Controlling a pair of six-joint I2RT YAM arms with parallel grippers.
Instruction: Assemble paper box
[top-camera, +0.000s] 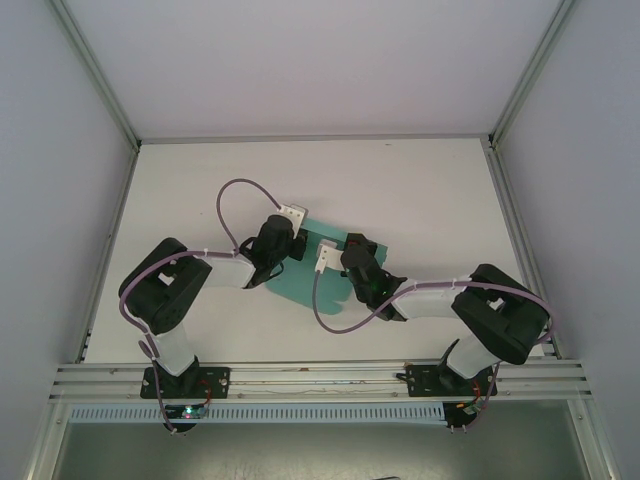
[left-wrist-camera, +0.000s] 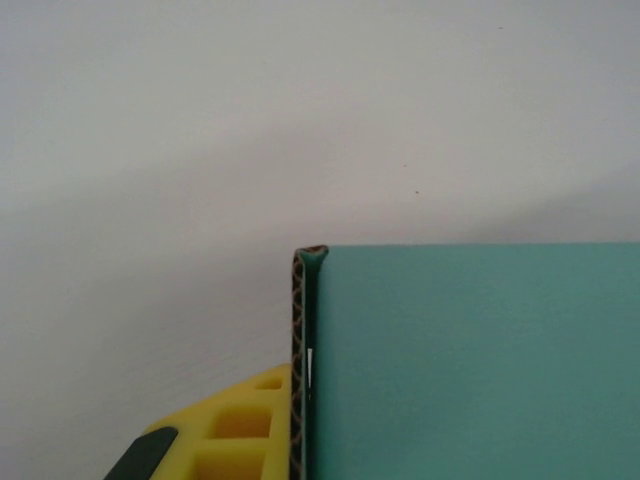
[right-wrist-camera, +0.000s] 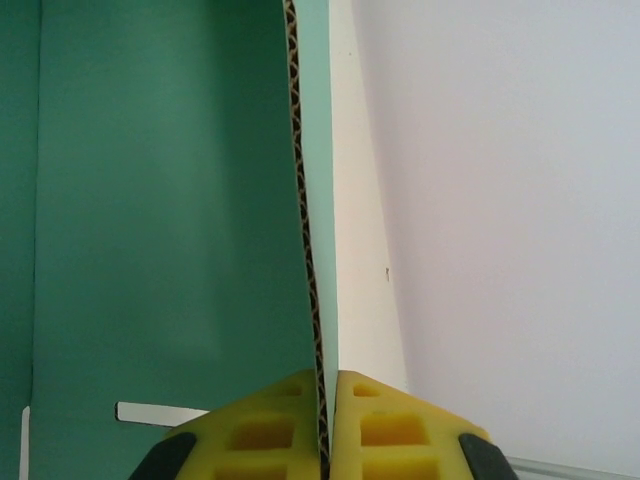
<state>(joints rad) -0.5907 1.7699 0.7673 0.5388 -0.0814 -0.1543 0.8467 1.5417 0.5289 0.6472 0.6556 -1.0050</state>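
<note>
The paper box (top-camera: 296, 285) is teal-green corrugated card lying at the table's middle, with panels folded upright. My left gripper (top-camera: 284, 244) is at its far left corner. In the left wrist view a standing wall's edge (left-wrist-camera: 300, 350) sits against one yellow finger (left-wrist-camera: 240, 425), and the teal face hides the other finger; the gripper (left-wrist-camera: 305, 405) is shut on that wall. My right gripper (top-camera: 348, 260) is over the card's right part. In the right wrist view its two yellow fingers (right-wrist-camera: 265, 435) pinch an upright flap (right-wrist-camera: 310, 200), so the gripper (right-wrist-camera: 325, 390) is shut on it.
The white table (top-camera: 430, 200) is ringed by metal rails and white walls. Purple cables (top-camera: 235, 190) loop over both arms near the card. A narrow white slot (right-wrist-camera: 150, 411) shows in the card's floor panel.
</note>
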